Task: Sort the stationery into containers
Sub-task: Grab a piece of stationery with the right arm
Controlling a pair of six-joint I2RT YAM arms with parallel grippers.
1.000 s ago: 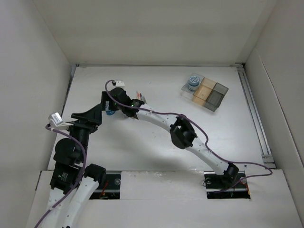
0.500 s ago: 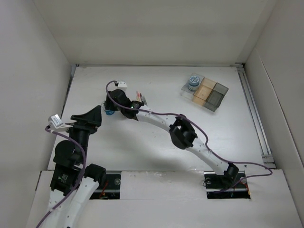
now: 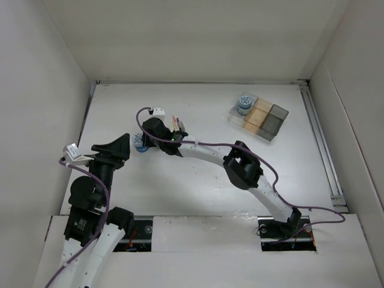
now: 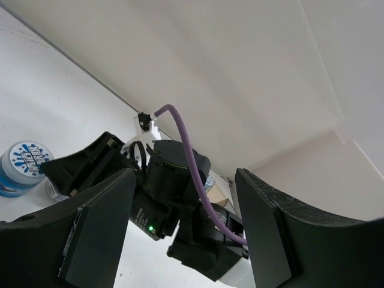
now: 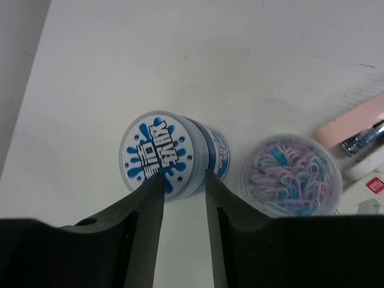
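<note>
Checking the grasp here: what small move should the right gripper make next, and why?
Probably widen and advance: the right gripper has its fingertips at the near rim of the blue-white tub, the gap seemingly narrower than the tub, so no secure hold shows.

Round blue-and-white printed plastic tubs: two
Clear round tub of pastel paper clips: one
Pale pink oblong stationery piece: one
Plastic tray of square compartments: one

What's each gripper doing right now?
Left gripper: open, holding nothing.
Right gripper: narrowly open, nothing in the gap, tips at the blue-white tub.
</note>
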